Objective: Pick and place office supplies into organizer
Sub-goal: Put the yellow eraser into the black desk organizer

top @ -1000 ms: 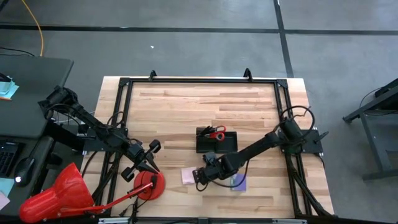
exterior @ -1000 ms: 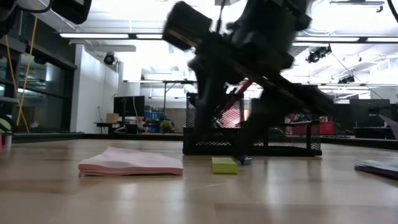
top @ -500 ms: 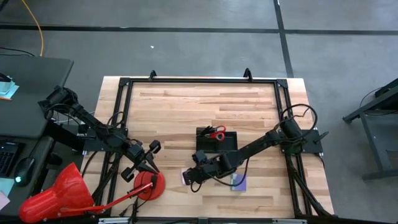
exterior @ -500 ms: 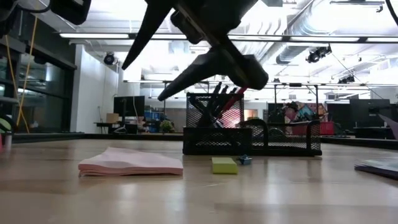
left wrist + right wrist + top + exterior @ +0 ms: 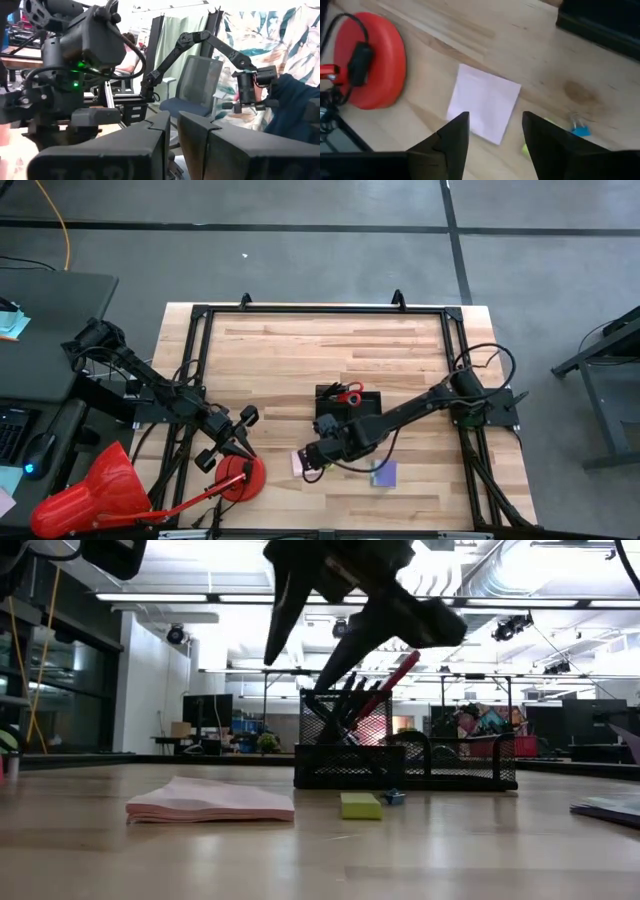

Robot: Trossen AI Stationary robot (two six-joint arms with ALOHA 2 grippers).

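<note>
one pink pad (image 5: 483, 102), one purple pad (image 5: 384, 472), one organizer (image 5: 348, 406)

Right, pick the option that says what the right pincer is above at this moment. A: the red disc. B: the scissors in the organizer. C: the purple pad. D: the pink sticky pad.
D: in the right wrist view the right pincer, jaws apart and empty, frames the pink sticky pad lying flat on the table, and the high view puts that pincer at the pad too.
</note>
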